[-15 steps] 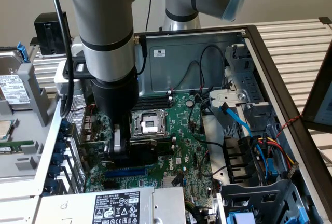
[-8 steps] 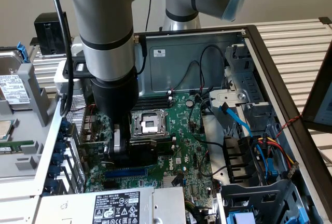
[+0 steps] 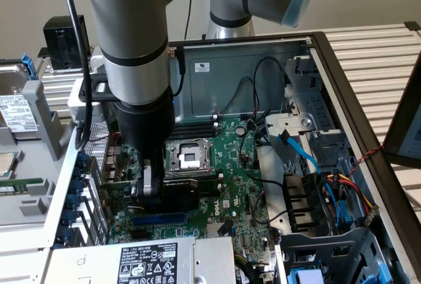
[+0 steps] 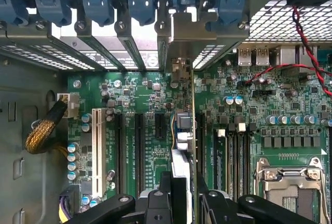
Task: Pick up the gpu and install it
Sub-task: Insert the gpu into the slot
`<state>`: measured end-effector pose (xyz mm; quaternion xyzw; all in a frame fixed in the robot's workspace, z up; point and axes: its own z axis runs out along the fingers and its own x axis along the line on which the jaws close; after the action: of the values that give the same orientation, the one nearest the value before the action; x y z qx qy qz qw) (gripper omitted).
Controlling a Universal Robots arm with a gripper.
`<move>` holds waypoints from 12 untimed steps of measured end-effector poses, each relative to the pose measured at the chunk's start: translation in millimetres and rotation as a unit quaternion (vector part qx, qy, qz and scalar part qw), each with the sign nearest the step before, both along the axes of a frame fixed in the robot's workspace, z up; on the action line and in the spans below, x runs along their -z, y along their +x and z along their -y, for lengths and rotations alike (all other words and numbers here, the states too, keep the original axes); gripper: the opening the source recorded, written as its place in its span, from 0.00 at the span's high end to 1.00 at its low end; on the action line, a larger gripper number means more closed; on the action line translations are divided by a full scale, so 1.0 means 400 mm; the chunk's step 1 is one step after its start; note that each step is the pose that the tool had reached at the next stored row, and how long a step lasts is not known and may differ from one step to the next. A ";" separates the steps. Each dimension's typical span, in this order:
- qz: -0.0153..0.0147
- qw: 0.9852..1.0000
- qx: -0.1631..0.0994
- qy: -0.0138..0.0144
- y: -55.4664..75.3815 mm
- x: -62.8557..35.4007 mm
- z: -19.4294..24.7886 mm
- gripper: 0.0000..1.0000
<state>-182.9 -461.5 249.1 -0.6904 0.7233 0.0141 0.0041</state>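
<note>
Jaws: closed on the gpu [image 4: 182,130] from both faces, pinching its upper edge, so the card runs straight out between them in the wrist view
Location of gpu: inside the open case [image 3: 342,54], low over the green motherboard [image 3: 230,165], just beside the CPU socket [image 3: 187,156]
Orientation: held on edge with the board upright, judged to be so that its lower contacts face an expansion slot [image 4: 139,146]; whether it is seated cannot be told
End bracket: metal plate [image 4: 199,37] against the perforated rear wall, among the blue latches [image 4: 98,1], apparently lined up with a rear opening
Appearance: short dark block in the exterior view; a thin edge with pale fittings from the wrist
</note>
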 end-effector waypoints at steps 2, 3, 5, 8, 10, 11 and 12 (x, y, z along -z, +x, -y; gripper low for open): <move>0.000 1.000 0.000 0.000 -0.001 0.000 0.000 0.72; 0.000 1.000 0.000 0.000 -0.001 0.001 0.000 0.72; 0.000 1.000 0.000 0.000 -0.002 0.003 0.000 0.72; 0.000 1.000 0.000 0.000 -0.003 0.005 0.000 0.72; 0.000 1.000 0.000 0.000 -0.004 0.005 0.000 0.72; 0.001 1.000 0.000 0.000 -0.005 0.005 0.000 0.72; 0.000 1.000 0.000 0.000 -0.005 0.005 0.000 0.72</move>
<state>-184.8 -461.4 247.0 -0.6904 0.7233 0.0138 0.0045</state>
